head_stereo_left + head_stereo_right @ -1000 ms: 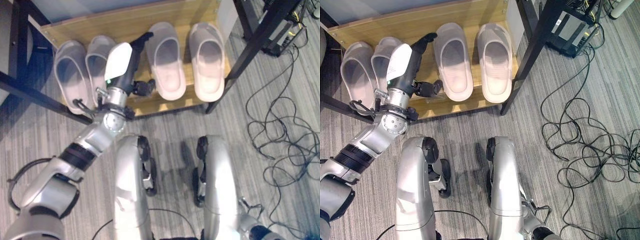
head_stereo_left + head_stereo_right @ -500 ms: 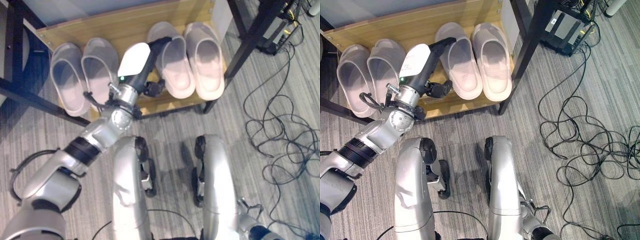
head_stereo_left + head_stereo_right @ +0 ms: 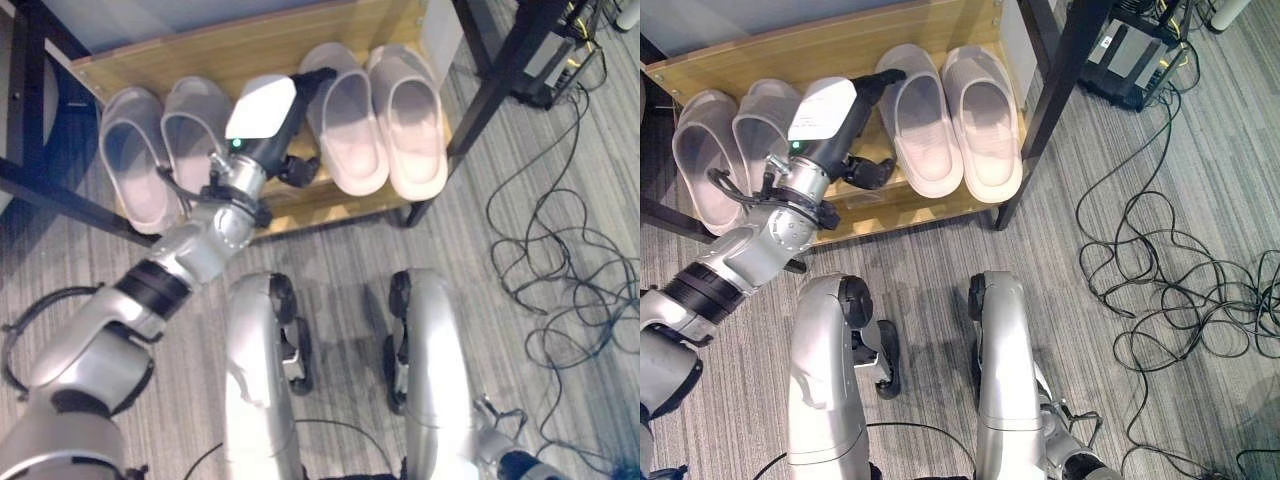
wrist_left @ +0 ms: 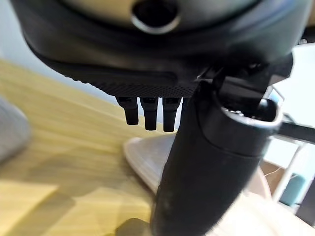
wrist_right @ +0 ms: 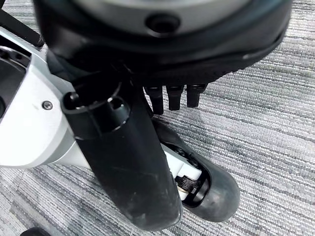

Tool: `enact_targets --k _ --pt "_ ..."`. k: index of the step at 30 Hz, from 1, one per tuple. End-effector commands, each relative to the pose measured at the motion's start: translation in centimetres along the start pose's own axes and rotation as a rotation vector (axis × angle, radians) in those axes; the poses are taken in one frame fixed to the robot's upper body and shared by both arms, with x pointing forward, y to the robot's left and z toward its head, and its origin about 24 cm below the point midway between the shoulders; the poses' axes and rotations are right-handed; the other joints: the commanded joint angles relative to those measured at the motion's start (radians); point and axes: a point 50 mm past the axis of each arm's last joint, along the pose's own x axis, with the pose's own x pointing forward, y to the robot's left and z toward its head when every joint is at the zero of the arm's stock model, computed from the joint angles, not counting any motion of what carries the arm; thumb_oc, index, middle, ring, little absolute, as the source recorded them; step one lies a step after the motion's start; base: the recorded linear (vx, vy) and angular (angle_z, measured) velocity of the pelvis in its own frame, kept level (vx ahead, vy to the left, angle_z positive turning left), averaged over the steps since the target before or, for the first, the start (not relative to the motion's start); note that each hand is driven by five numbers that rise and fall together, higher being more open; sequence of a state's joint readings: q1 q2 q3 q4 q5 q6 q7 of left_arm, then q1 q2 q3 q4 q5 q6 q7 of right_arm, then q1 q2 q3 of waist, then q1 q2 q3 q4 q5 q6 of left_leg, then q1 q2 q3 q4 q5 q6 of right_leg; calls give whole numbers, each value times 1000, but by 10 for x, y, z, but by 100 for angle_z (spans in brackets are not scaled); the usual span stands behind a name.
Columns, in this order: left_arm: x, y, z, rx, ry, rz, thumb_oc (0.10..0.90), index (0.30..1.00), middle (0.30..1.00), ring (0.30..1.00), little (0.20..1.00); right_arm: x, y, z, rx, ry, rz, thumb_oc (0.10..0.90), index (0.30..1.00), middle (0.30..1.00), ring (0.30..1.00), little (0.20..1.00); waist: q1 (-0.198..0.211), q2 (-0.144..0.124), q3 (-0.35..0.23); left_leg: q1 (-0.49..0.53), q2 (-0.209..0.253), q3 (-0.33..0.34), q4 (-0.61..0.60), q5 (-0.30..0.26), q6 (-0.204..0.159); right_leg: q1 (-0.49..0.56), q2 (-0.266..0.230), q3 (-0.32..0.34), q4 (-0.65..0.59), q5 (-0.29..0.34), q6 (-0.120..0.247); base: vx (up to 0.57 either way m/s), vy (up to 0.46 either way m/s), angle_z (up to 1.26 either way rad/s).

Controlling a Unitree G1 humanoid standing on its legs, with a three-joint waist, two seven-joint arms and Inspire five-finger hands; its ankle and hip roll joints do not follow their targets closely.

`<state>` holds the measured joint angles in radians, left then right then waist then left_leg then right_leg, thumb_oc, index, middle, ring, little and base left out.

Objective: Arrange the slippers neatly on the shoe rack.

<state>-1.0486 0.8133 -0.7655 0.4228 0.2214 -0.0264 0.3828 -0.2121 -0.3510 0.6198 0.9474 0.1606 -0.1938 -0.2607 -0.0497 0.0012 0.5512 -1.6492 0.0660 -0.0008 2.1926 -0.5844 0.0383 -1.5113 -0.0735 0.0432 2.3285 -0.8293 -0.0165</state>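
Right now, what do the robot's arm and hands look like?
The left arm is shiny silver-grey with black bands. Its left hand is dark with a white plate on the back and a tiny green light at the wrist. The right hand is dark too, with a thick black thumb.

Four pale grey slippers (image 3: 917,125) flat on wooden shoe rack (image 3: 930,30), toes inward, two side-by-side pairs.

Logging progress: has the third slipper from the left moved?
Yes: the third slipper shifted right along the shoe rack, closing its gap to the rightmost slipper.
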Motion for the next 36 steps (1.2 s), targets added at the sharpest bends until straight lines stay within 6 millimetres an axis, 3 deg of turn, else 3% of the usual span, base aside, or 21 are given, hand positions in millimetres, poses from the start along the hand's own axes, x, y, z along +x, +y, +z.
enact_targets --k 1,5,8,10,13,14,16,18,22,24,25,26,30,31,33,36 --pt "22 66 24 76 -147 252 800 900 900 900 900 7 -11 25 48 -107 -72 800 900 900 900 900 18 10 -31 79 -81 -148 -17 -119 -12 -59 -23 119 -133 149 -65 0 0 0" --pt "11 84 17 157 -158 317 800 900 900 900 900 10 -16 30 59 -121 -104 800 900 900 900 900 35 12 -31 79 -84 -152 -11 -119 -15 -59 -18 112 -129 151 -64 0 0 0" --pt "-4 90 21 121 -202 355 800 900 900 900 900 13 -25 40 69 -151 -151 800 900 900 900 900 49 15 -31 79 -89 -154 -19 -116 -20 -59 -14 103 -136 155 -62 0 0 0" --pt "-13 88 22 59 -214 371 800 900 900 900 900 14 -25 44 73 -158 -162 800 900 900 900 900 53 18 -31 79 -92 -155 -25 -112 -21 -59 -12 100 -139 158 -61 0 0 0" --pt "-45 74 31 -105 -276 426 800 900 900 900 900 17 -32 50 102 -164 -211 800 900 900 900 900 83 2 -31 79 -90 -141 -109 -90 -23 -59 -15 81 -210 181 -66 -32 -5 6" --pt "-62 71 39 -148 -325 458 800 900 900 900 900 21 -43 54 110 -163 -256 800 900 900 900 900 95 -8 -31 79 -89 -129 -186 -65 -22 -59 -13 77 -280 206 -68 -92 -13 4" --pt "-69 68 43 -194 -339 478 800 900 900 900 900 23 -48 56 128 -164 -279 800 900 900 900 900 105 -13 -32 79 -87 -125 -232 -50 -20 -59 -14 76 -320 220 -68 -94 -11 6" --pt "-91 49 55 -335 -367 461 800 900 900 900 900 24 -54 52 159 -130 -330 800 900 900 900 900 129 -21 -91 79 -90 -127 -349 6 -19 -54 -33 59 -427 249 -64 -71 -5 13" --pt "-100 34 59 -348 -362 478 800 900 900 900 900 22 -53 38 143 -69 -363 800 900 900 900 900 141 -26 -174 79 -70 -134 -446 66 -15 -42 -82 21 -521 258 -57 21 -28 21" --pt "-111 13 65 -355 -370 453 800 900 900 900 900 21 -53 33 108 -48 -383 800 900 900 900 900 142 -36 -233 80 -57 -141 -519 96 -15 -29 -119 -11 -598 266 -49 74 21 47" --pt "-122 -15 70 -393 -358 391 800 900 900 900 900 17 -46 22 105 -17 -380 800 900 900 900 900 135 -48 -283 142 -50 -142 -643 132 -22 53 -156 -56 -740 296 -34 53 79 69" --pt "-127 -25 71 -390 -352 361 800 900 900 900 900 16 -39 19 113 -8 -367 800 900 900 900 900 131 -52 -294 174 -48 -139 -686 140 -24 82 -162 -62 -781 304 -25 26 65 64" --pt "-147 -62 72 -421 -283 237 800 900 900 900 900 7 -15 2 125 46 -319 800 900 900 900 900 118 -69 -323 348 -38 -123 -887 189 -37 259 -183 -114 -989 344 -7 29 36 15" --pt "-147 -63 72 -423 -281 234 800 900 900 900 900 7 -14 1 125 48 -317 800 900 900 900 900 117 -68 -319 362 -38 -123 -900 194 -37 274 -183 -117 -1001 349 -7 31 24 14" --pt "-167 -85 73 -436 -255 101 800 900 900 900 900 -2 -1 -15 149 105 -294 800 900 900 900 900 111 -69 -310 558 -37 -104 -1090 233 -41 466 -199 -165 -1192 385 16 80 38 19" --pt "-182 -102 74 -448 -231 -13 800 900 900 900 900 -9 5 -27 169 151 -282 800 900 900 900 900 95 -59 -324 673 -36 -89 -1230 286 -50 582 -206 -193 -1318 439 50 50 52 18"
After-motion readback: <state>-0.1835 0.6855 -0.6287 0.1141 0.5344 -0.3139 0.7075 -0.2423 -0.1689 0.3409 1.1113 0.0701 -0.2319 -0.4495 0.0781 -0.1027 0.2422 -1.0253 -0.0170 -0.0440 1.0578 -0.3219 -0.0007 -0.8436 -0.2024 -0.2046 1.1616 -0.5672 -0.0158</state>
